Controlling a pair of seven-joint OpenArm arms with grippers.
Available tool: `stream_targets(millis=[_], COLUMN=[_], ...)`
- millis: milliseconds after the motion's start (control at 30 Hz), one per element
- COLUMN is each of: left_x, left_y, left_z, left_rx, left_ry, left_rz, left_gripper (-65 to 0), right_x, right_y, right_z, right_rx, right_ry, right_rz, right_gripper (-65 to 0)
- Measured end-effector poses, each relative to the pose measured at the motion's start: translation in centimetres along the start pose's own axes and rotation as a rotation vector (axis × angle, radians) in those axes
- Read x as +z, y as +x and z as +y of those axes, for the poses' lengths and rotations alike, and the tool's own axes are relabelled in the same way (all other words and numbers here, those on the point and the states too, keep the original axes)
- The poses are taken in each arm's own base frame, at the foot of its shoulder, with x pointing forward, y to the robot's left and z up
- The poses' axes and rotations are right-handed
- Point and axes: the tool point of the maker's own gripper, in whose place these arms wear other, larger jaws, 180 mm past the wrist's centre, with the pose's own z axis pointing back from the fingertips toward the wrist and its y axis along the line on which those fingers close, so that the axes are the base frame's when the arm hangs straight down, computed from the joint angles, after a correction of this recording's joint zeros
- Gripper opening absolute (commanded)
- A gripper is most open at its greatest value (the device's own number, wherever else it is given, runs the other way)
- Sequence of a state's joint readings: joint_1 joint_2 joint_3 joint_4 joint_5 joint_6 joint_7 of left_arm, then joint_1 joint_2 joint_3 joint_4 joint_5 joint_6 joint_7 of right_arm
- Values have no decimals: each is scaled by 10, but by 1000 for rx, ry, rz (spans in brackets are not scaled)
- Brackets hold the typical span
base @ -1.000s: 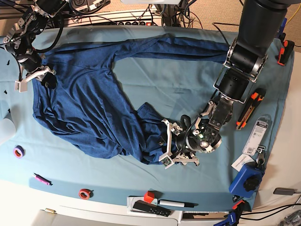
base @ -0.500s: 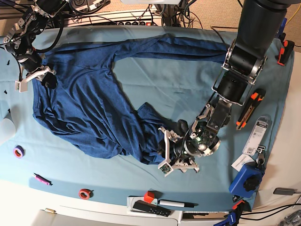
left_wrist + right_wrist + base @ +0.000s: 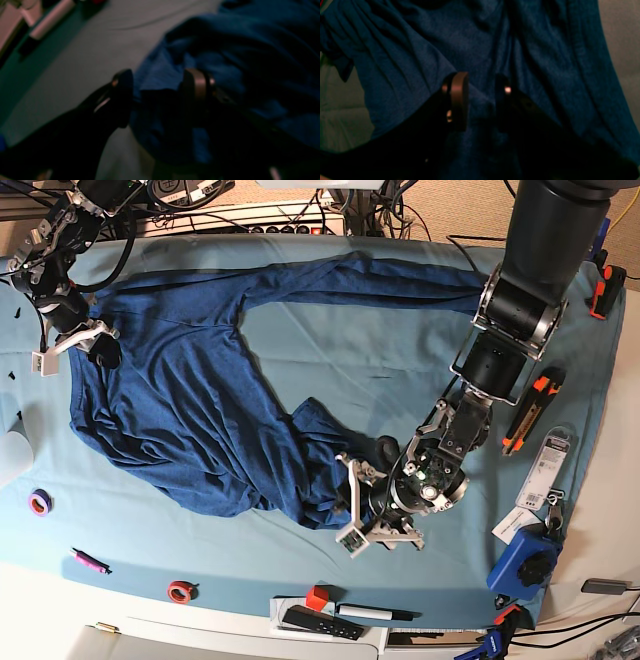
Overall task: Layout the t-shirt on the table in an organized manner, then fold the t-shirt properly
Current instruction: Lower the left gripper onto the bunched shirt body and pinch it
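Note:
The dark navy t-shirt [image 3: 180, 400] lies crumpled across the teal table [image 3: 380, 350], with one long strip reaching to the back right. My right gripper [image 3: 95, 340] is at the shirt's back left corner. In the right wrist view it [image 3: 480, 97] is part open above the t-shirt [image 3: 420, 50], and folds run toward it. My left gripper [image 3: 358, 515] is low at the shirt's bunched front edge. In the left wrist view it [image 3: 160, 87] has its jaws apart, with a fold of the t-shirt [image 3: 250, 50] between them.
A purple tape roll [image 3: 40, 502], a pink marker [image 3: 90, 561] and a red ring [image 3: 180, 591] lie front left. A red cube [image 3: 317, 597], black remote [image 3: 320, 622] and pen [image 3: 375, 613] sit at the front edge. Orange cutters [image 3: 530, 415], tags [image 3: 545, 465] and a blue tool [image 3: 525, 560] are at right.
My left gripper has moved a little toward the front left, onto the shirt's bunched front edge. The right arm and the rest of the shirt have not moved.

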State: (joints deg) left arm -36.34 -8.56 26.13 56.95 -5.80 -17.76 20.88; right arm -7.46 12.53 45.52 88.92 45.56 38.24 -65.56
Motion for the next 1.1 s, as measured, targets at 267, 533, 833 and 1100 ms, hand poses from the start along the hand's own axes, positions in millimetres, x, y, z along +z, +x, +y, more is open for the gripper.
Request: stream_targets(millis=[267,533,833,1100], left_x=[-2,-3,-3,-3], left_y=[4,-21,-23,-22], left_z=[0,-25,-17,-16], left_rx=[23,45,42,40], left_ry=[29,-24,39,40], left_rz=[-8,13,-2,-5], left_gripper=[-350,-350,-393,-500], right_x=[0,0,0,0], right_y=[0,0,0,0], right_z=[0,0,0,0], right_rx=[0,0,0,0], right_ry=[0,0,0,0], right_rz=[0,0,0,0], right_gripper=[-465,-465,-465,-465])
